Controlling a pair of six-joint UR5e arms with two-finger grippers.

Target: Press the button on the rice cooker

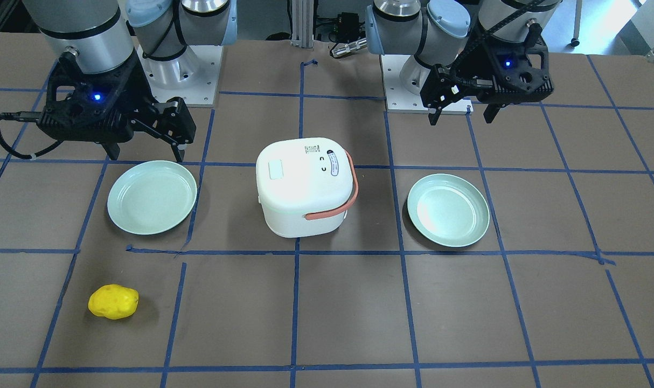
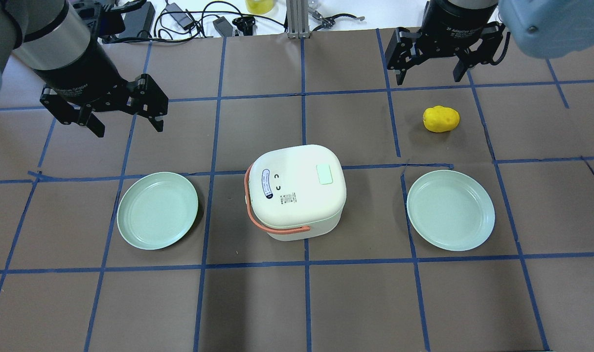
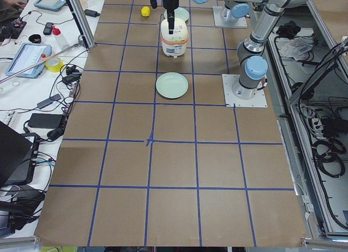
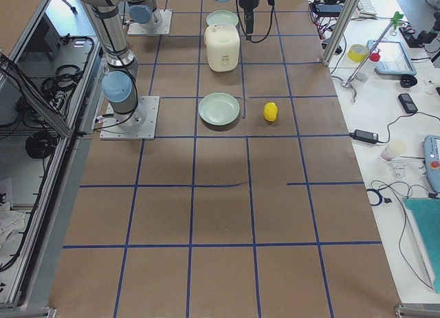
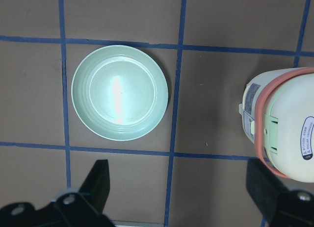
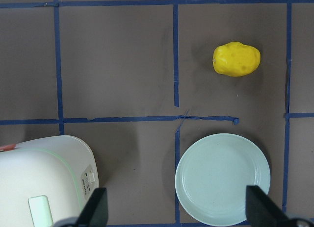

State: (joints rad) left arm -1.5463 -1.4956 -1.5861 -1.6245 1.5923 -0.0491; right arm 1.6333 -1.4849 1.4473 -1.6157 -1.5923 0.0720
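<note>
The left gripper [image 2: 129, 128] hangs above the table [image 2: 258, 303] with its two fingers spread wide. It holds nothing and touches nothing. In the left wrist view its fingertips [image 5: 98, 180] frame bare table, with the left plate [image 5: 119, 92] beyond them and the rice cooker [image 5: 289, 129] at the right edge of the view. The right gripper [image 2: 430, 78] is likewise fully released, empty and clear of every object. The right wrist view looks down on the right plate [image 6: 223, 178], the potato [image 6: 236, 59] and one corner of the rice cooker. Both grippers are well apart from the rice cooker. The rice cooker stands upright at the middle of the table, between the left plate and the right plate, touching neither. Its body is white with rounded corners, and the lid is down. A salmon-coloured handle [image 2: 258, 220] lies folded against the body, running round the side toward the robot's left and the side nearest the robot. The button [image 2: 324, 174] is a pale green rectangle on the lid top, toward the robot's right. An oval label [image 2: 267, 183] sits on the lid toward the robot's left. Both plates are pale green and empty. The potato is yellow and lies on the table by itself, on the robot's right, beyond the right plate.
</note>
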